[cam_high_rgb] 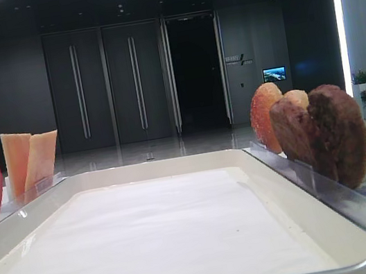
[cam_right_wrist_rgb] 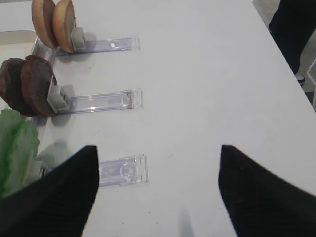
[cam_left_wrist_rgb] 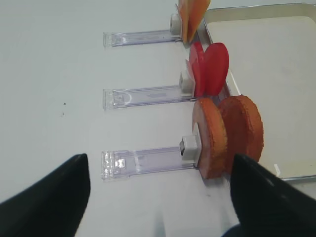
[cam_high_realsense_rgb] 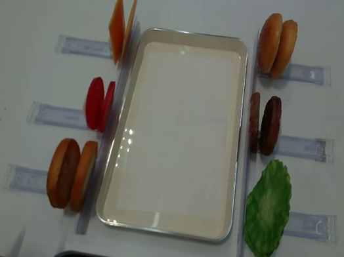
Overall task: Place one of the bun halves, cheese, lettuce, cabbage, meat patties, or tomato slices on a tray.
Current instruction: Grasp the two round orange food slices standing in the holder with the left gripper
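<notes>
My left gripper hangs over the bare table with its dark fingers spread wide, holding nothing. My right gripper is the same: fingers well apart, nothing between them.

The tray lies in the middle of the table, only its white liner showing inside. From its centre, the cheese stands on edge at about 10 o'clock, just beside the tray's rim. The tomato slices stand at 9 o'clock, and a pair of orange-brown discs at about 8 o'clock. On the other side, the bun halves stand upright at 2 o'clock, the meat patties at 3 o'clock, and the lettuce at 4 o'clock. Each set sits in a clear holder whose long rail runs away from the tray.

In my left wrist view the orange-brown discs are at 1 o'clock from my fingers, apart from them. In my right wrist view the lettuce is at 9 o'clock, near my finger.
</notes>
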Robot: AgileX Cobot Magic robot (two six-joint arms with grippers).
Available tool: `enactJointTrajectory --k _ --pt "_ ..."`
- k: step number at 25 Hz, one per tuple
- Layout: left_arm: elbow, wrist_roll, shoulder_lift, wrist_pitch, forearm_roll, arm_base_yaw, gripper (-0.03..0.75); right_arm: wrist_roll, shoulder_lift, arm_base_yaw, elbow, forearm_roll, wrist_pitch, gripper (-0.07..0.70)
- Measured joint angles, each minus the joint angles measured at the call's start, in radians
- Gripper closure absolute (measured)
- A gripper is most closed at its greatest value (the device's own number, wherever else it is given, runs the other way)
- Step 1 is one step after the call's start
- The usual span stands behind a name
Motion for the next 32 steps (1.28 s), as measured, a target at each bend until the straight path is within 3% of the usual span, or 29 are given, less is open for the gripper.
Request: enactJointTrajectory --k 7,17,25,32 --pt "0.000 0.000 0.000 0.000 -0.001 0.000 0.031 0.000 0.000 0.000 0.000 0.000 0.000 0.118" --pt "-0.001 0.000 0.021 0.002 -0.001 0.000 0.123 0.000 0.000 0.000 0.000 0.000 0.000 0.118" --pt "-0.008 -0.005 0.162 0.008 -0.001 0.000 0.157 0.000 0.000 0.000 0.000 0.000 0.000 0.118" --pt "-0.058 -0.019 0.322 0.057 0.000 0.000 0.157 0.000 0.000 0.000 0.000 0.000 0.000 0.118"
